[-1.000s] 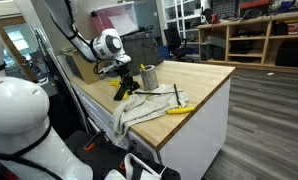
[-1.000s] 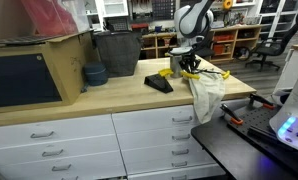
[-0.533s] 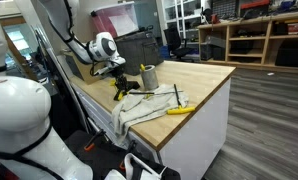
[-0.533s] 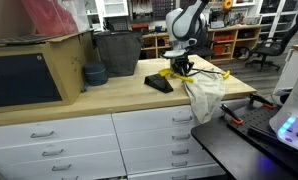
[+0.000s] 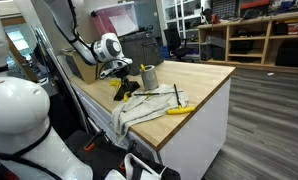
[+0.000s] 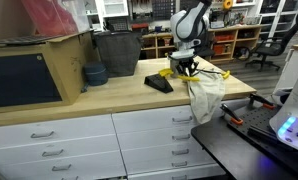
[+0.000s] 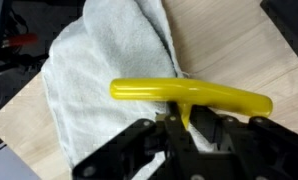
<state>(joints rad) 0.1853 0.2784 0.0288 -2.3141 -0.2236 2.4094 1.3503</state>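
The handle (image 7: 189, 97) hangs over the towel (image 7: 94, 70) draped across the countertop (image 7: 244, 45).

Your robot's arm (image 5: 87, 42) is white and smooth, made of fat round tubes. You can see dark bands where the white pieces join. Near its end there is a round white cap (image 5: 111, 46) with a grey circle in the middle. Your gripper (image 7: 186, 122) is black all over. Up close in the wrist view it has two thick, blocky fingers (image 7: 147, 137) with hard edges. In both exterior views it looks like a small dark lump under the white arm.
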